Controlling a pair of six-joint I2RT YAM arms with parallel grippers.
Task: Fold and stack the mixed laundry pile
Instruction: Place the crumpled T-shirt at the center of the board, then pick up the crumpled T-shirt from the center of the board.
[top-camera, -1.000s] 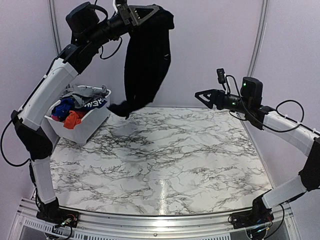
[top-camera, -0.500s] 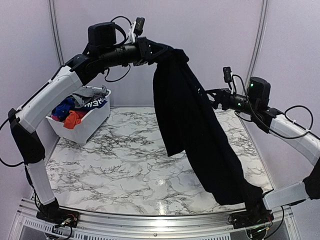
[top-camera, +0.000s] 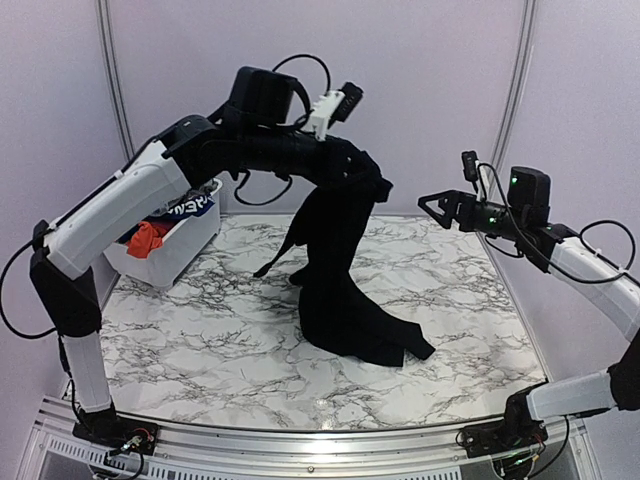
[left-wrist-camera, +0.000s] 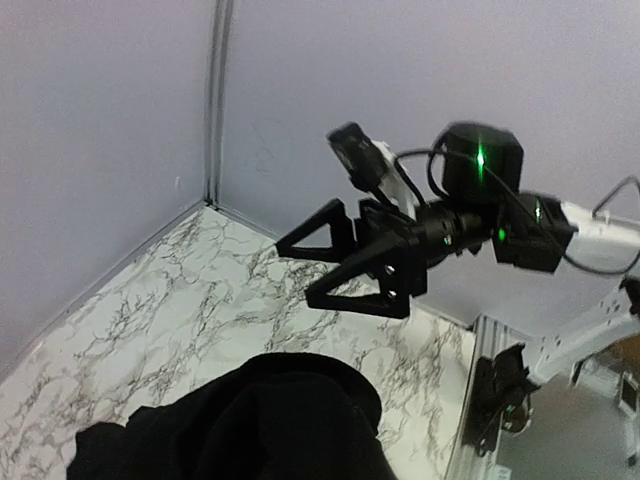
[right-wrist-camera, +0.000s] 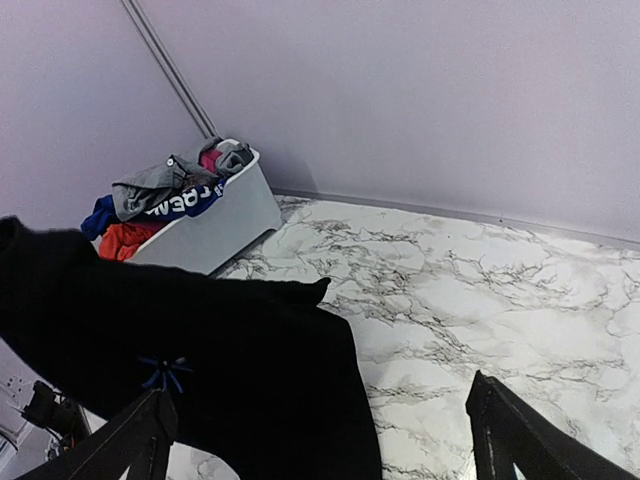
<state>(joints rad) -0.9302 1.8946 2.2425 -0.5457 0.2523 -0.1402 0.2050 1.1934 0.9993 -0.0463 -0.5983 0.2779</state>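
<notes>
Now the left gripper pinches the black garment, which hangs upright onto the tabletop centre — the spread right gripper is just right of its top.

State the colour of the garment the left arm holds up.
The garment is black; top external view.

The top camera hangs high behind both arm bases, looking down over the marble table. The left wrist camera faces the right gripper close by; the right wrist camera looks leftward to the basket. All three share the black garment.
</notes>
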